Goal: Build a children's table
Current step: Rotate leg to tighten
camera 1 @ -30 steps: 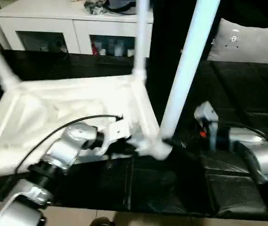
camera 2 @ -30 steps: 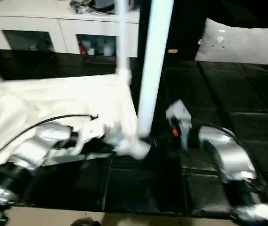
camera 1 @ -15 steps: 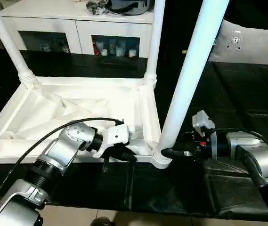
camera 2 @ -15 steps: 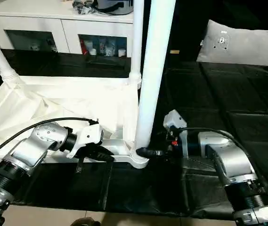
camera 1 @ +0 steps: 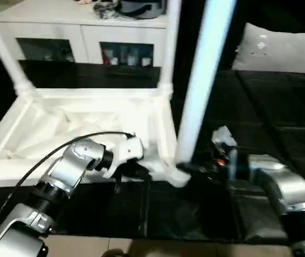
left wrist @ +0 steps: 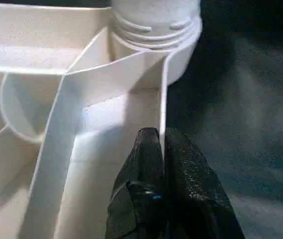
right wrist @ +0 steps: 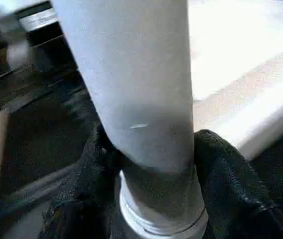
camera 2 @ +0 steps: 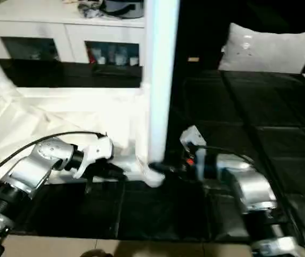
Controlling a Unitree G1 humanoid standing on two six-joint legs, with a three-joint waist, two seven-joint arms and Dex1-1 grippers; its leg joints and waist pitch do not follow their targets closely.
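Observation:
The white table top (camera 1: pixel 82 120) lies upside down on the black mat, ribbed underside up. Three white legs stand in its corner sockets: one far left (camera 1: pixel 2 51), one at the back (camera 1: pixel 169 48), one at the near right corner (camera 1: pixel 198 91). My left gripper (camera 1: pixel 141 172) is shut on the top's thin near rim (left wrist: pixel 162 114), just beside the near socket (left wrist: pixel 176 45). From the right, my right gripper (camera 1: pixel 192 168) reaches the near leg's base. Its black fingers (right wrist: pixel 216 164) press either side of that leg (right wrist: pixel 141 89).
A white glass-door cabinet (camera 1: pixel 88 35) stands behind the mat, with clutter on top. A grey cushion (camera 1: pixel 281 48) lies at the back right. Open black mat (camera 1: pixel 281 112) stretches to the right of the table top. Pale floor (camera 1: pixel 157 247) shows past the mat's near edge.
My right gripper's fingers have closed in onto the base of the near leg. The left gripper has kept its hold on the rim. The camera has shifted.

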